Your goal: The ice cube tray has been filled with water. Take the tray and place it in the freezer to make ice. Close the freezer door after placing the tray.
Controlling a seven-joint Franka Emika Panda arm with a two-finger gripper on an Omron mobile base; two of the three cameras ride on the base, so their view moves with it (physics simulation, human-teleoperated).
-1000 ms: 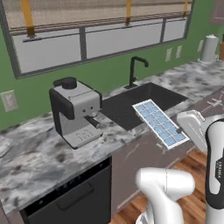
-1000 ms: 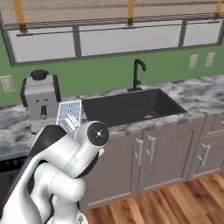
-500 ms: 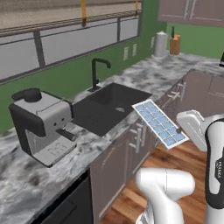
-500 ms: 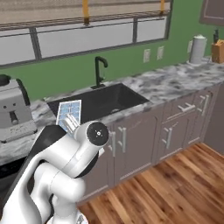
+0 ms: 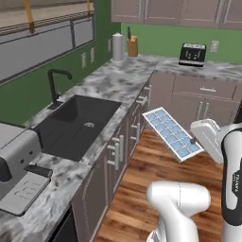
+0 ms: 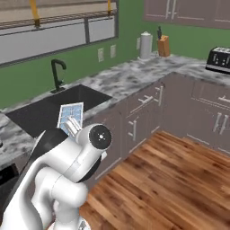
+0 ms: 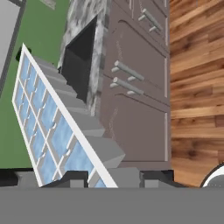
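In the left base view the ice cube tray [image 5: 171, 133] is held up in the air over the wooden floor [image 5: 156, 175], clear of the counter, sloping down toward the right. Its near right end meets the gripper [image 5: 193, 141], whose jaws are closed to a narrow gap on the tray's edge. The pale blue water [image 5: 166, 129] shows in the grid of cells. To the left, the marble counter [image 5: 113, 85] runs away toward the far corner, with the dark sink [image 5: 75, 124] and its black tap [image 5: 55, 84] set into it. A grey coffee machine [image 5: 19, 165] sits at the near left. At the far end stand a white canister [image 5: 117, 47], a knife block [image 5: 132, 46] and a black toaster [image 5: 193, 54].

In the right base view the tray [image 6: 70, 117] pokes up behind the arm's white shoulder, in front of the sink [image 6: 58, 106]. The tap [image 6: 57, 74] is beyond it, and the toaster [image 6: 218, 59] is far right.

In the hand view the tray [image 7: 52, 131] rises steeply from between the fingertips [image 7: 72, 178] at the bottom, gripped at its lower end, with brown cabinet drawers [image 7: 135, 78] behind it.
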